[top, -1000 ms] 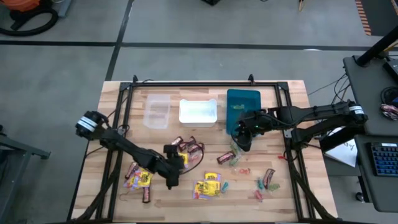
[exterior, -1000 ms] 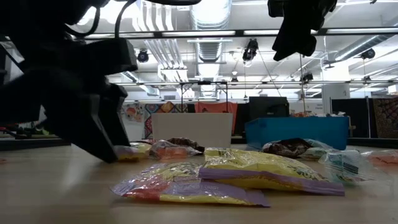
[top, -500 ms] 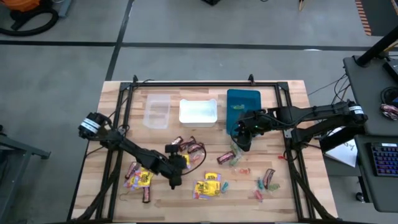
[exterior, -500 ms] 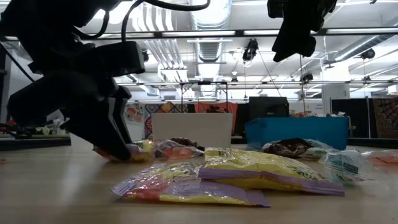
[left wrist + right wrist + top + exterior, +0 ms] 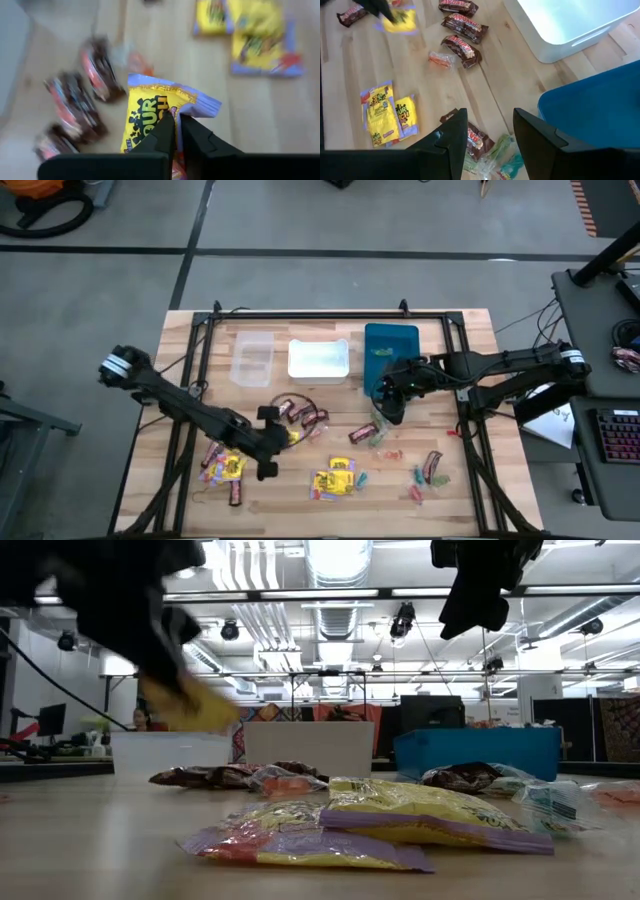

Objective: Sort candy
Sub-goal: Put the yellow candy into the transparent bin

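Note:
My left gripper (image 5: 280, 442) is shut on a bright yellow candy packet (image 5: 155, 102), held above the table's near left part; the low view shows the packet (image 5: 195, 710) in the air. Dark brown bars (image 5: 305, 416) lie just beyond it, with more yellow packets (image 5: 335, 478) near the front edge. My right gripper (image 5: 386, 406) hangs open, nothing between its fingers (image 5: 452, 135), above wrapped pieces (image 5: 375, 432) beside the blue bin (image 5: 390, 348). My left gripper pinches the yellow packet between its two fingers at the packet's near end (image 5: 167, 119). The fingers slant down from the table's left side. The packet sticks out past the fingertips, lifted clear of the table.
A clear bin (image 5: 251, 361), a white bin (image 5: 318, 360) and the blue bin stand in a row at the far side. More yellow packets (image 5: 222, 467) lie at the near left, small green and red pieces (image 5: 425, 475) at the near right.
My left gripper has shut on the yellow packet on the table and then risen, drawing back a little toward the table's left. The packet has gone from lying on the wood to hanging clear above it. The other candy has stayed in place.

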`<state>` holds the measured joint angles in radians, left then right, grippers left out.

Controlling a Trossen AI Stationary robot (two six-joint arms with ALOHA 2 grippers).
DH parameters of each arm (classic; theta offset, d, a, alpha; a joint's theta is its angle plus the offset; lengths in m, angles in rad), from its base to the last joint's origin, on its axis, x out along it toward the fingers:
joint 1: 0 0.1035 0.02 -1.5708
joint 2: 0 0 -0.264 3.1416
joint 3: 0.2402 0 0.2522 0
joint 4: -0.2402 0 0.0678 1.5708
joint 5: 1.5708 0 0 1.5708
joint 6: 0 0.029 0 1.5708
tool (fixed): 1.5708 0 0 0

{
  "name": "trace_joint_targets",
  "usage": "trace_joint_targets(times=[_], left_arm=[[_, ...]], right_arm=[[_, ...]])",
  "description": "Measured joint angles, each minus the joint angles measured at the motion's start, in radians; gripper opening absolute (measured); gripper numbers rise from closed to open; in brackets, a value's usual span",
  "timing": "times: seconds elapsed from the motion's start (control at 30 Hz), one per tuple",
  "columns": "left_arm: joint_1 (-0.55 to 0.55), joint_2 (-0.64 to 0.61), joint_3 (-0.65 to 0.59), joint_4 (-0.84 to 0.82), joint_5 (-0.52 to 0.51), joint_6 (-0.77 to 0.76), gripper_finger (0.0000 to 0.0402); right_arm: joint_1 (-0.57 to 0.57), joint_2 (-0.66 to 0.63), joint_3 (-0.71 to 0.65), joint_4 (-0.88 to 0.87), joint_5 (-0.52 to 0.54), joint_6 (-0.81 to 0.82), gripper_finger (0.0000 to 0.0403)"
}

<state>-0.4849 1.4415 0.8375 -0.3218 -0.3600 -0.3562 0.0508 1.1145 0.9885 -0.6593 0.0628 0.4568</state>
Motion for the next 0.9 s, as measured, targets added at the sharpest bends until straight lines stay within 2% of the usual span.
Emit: trace_joint_targets(times=[0.13, 0.33, 0.47, 0.63, 0.73, 0.9], left_arm=[[0.017, -0.147, 0.002, -0.038, -0.073, 0.054, 0.0001], [0.109, -0.351, 0.002, -0.225, -0.171, 0.06, 0.0001], [0.237, -0.442, -0.003, -0.306, -0.199, 0.057, 0.0], [0.462, -0.497, -0.053, -0.386, -0.193, 0.059, 0.0], [0.633, -0.508, -0.112, -0.393, -0.146, 0.059, 0.0], [0.887, -0.48, -0.186, -0.296, 0.111, 0.046, 0.0]], right_arm=[[0.007, 0.0, -0.021, 0.016, 0.041, -0.004, 0.015], [0.011, 0.0, -0.071, 0.046, 0.043, 0.006, 0.015], [0.011, 0.0, -0.092, 0.047, 0.043, 0.03, 0.015], [0.01, 0.0, -0.116, 0.051, 0.043, 0.054, 0.0145], [0.011, 0.0, -0.129, 0.052, 0.043, 0.065, 0.0142], [0.011, 0.0, -0.133, 0.065, 0.043, 0.068, 0.0135]])
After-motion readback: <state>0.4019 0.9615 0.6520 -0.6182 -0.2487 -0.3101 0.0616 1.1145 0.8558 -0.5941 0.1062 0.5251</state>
